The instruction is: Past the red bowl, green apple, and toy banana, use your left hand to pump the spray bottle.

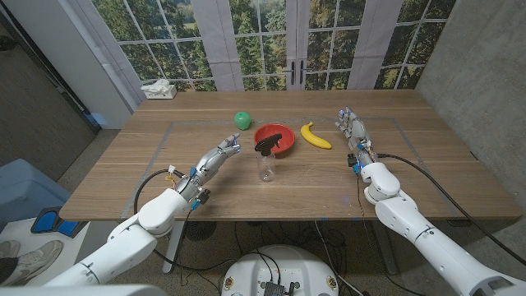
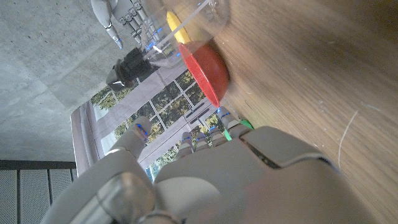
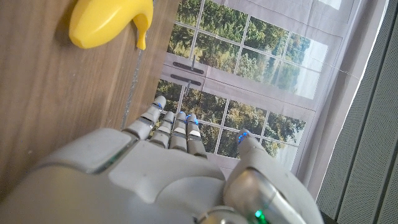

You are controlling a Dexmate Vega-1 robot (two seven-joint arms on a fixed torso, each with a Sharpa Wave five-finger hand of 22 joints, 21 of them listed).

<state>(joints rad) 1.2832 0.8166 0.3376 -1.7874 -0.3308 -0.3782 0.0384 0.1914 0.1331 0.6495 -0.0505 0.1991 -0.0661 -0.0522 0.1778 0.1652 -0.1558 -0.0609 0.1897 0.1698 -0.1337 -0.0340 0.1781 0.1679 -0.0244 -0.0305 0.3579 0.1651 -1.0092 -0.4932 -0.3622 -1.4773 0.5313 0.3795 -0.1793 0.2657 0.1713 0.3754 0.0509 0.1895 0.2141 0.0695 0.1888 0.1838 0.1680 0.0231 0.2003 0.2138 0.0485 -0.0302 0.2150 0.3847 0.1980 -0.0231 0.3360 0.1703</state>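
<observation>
1. Because the spray bottle (image 1: 265, 161) stands upright on the table (image 1: 123, 177), just on the robot's side of the red bowl (image 1: 279, 134), the coming move turns on the stretch between it and the left hand (image 1: 215, 159), which is left of the bottle, near it but apart, with its fingertips aimed up and rightward toward the bottle's black pump head.
2. The left hand holds nothing; its fingers are extended and loosely apart in the head view, and the left wrist view looks past the fingers (image 2: 205, 134) to the clear bottle, its black head and the red bowl's rim.
3. Left of the bottle and farther back than the left hand sits the green apple (image 1: 242, 119), just beside the bowl's left rim.
4. The bottle's long axis is vertical, so I judge the trigger needs squeezing from the side, with the bottle steadied against tipping.
5. Right of the bottle and just right of the bowl lies the toy banana (image 1: 315, 136), its length running diagonally.
6. Farthest right of the bottle, well apart from it, the right hand (image 1: 352, 127) stands empty, fingers straight and slightly apart, so the left hand is plainly nearer.
7. Count: one bottle, one bowl, one apple, one banana.
</observation>
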